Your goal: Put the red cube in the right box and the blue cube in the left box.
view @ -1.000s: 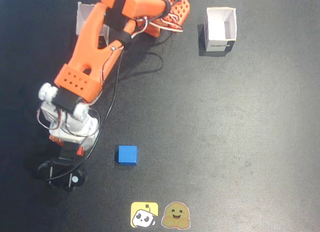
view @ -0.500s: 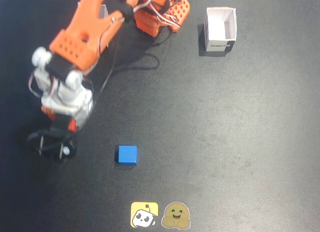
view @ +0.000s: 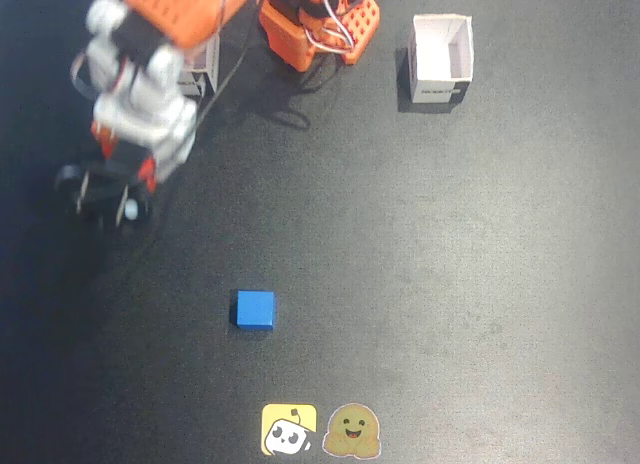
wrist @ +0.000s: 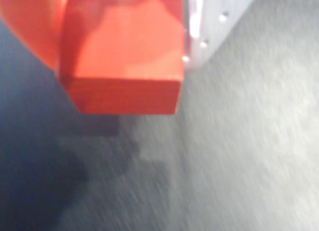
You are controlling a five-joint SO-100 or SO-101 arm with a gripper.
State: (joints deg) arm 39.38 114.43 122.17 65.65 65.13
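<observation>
We held the red cube (wrist: 124, 66) clamped in our gripper (view: 105, 199), apparently lifted clear of the worktop (view: 450, 284) for carrying boxward.

Table (view: 450, 284): matt black, finely grained surface. Blue cube (view: 255, 310): smooth, plain faces, plastic-looking. Red cube (wrist: 124, 66): smooth faces with faint horizontal ridging on its front face. White box (view: 441, 59): matt card or paper. Arm (view: 160, 44): orange and white plastic-looking parts.
</observation>
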